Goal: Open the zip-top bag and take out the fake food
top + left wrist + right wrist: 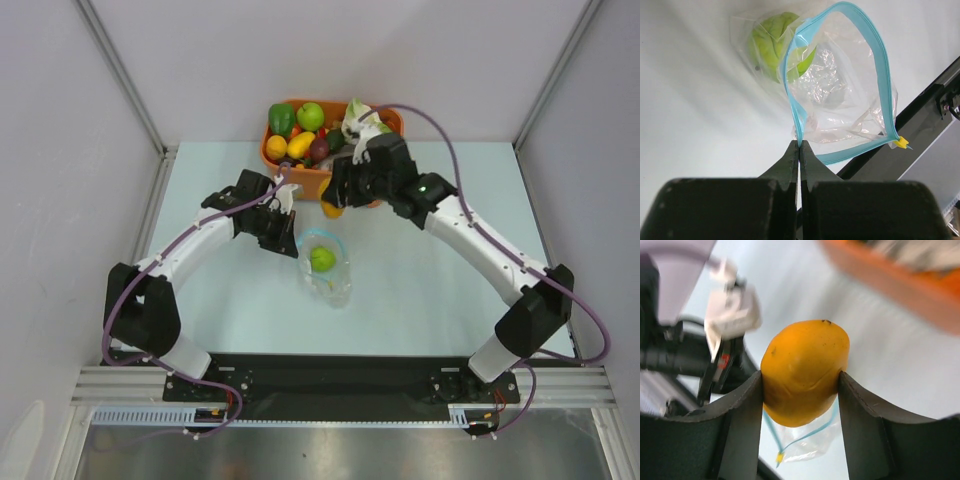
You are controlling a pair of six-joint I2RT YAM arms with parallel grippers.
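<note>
Pinching the bag (328,270) by its blue zip strip (881,65), the left hand (284,224) has its fingers pressed tight together on the rim. It sits just in front of the orange tub (268,155), on the side toward the arm bases. The bag lies on the table (430,300) close in front of the tub, with its mouth pulled into a wide loop that faces the tub. A small yellow slider (900,143) sits at one end of the strip. A lime fruit (322,259) rests inside the bag and shows through the clear plastic. The right hand (335,196) is clamped on an orange fruit (802,370), one finger on each side. It holds the fruit off the table at the tub's near wall, between tub and bag and outside the bag. I cannot make out a fish. Other toy produce fills the tub.
</note>
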